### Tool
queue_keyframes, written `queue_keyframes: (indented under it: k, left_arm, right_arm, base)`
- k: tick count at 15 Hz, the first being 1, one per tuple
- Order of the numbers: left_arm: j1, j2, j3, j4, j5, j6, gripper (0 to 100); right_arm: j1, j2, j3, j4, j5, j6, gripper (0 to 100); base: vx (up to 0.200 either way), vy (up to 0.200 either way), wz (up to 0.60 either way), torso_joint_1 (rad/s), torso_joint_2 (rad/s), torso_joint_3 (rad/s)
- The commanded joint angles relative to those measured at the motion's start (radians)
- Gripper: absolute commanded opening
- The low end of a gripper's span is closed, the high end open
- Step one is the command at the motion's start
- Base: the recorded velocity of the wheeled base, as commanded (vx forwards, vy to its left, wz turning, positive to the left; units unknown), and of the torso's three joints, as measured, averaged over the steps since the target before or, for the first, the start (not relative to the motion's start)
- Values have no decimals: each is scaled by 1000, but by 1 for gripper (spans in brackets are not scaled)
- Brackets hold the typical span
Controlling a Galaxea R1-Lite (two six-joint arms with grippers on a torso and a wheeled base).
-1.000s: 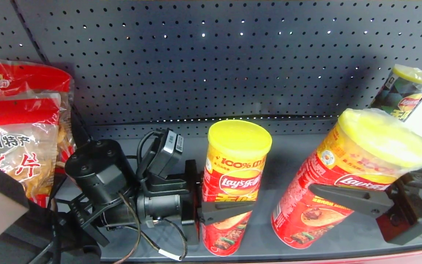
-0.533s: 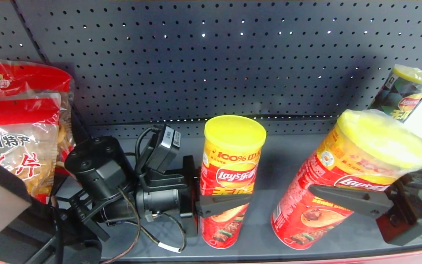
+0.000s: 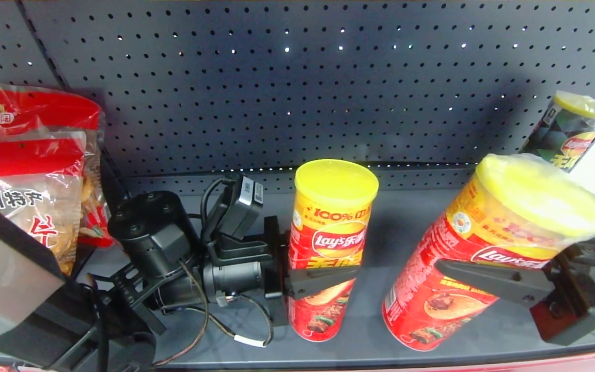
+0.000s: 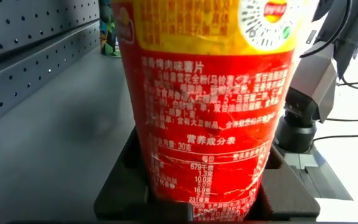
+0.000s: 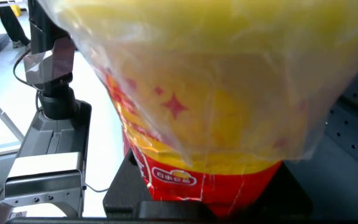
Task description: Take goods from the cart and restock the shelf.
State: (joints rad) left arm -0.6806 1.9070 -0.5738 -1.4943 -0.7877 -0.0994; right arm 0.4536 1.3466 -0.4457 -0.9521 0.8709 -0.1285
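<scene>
**Left jaws:** clenched on the left can. One jaw lies across the front of the label and the other is hidden behind the can. The can is upright near the middle of the shelf, close to the front edge. I cannot tell whether its base bears fully on the shelf. In my left wrist view the can sits square between the jaws.

**Right jaws:** grasping the right can. It is tilted, with its film-covered top leaning to my right and its base near the shelf's front edge. It is apart from the left can.

**Step in hand, as I judge it:** setting the left can down.

**Recommendations:**
- I bring the left can down until its whole base is flat on the shelf, and only then open the jaws.
- I open both jaws well off the label, so neither drags the can round.
- I draw the left arm back along its own line, away from the can and low. The snack bags stand just beside that path.
- I keep the right can apart from the left one until the left arm is out.
- I bring the right can upright before it goes down. Set down tilted, it would land on its rim and could roll toward the front edge.
- The film over its top looks slippery, so I keep the grip on the can's body.

**Other stock:** a dark can at the far right, well apart.
</scene>
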Motion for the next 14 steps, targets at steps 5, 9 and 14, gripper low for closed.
queue_keyframes:
  k: [5,9,14]
  left_arm:
    - [-14,4,-11,-3,7,-5,0]
    - [-34,-2,46,-4,19,0,0]
    - [-39,-20,84,-4,34,-3,100]
  right_arm:
    - [2,3,-1,0,0,0,0]
    - [2,2,-1,0,0,0,0]
    - [2,2,1,0,0,0,0]
  base:
    - [0,0,0,0,0,0]
    - [0,0,0,0,0,0]
    - [0,0,0,0,0,0]
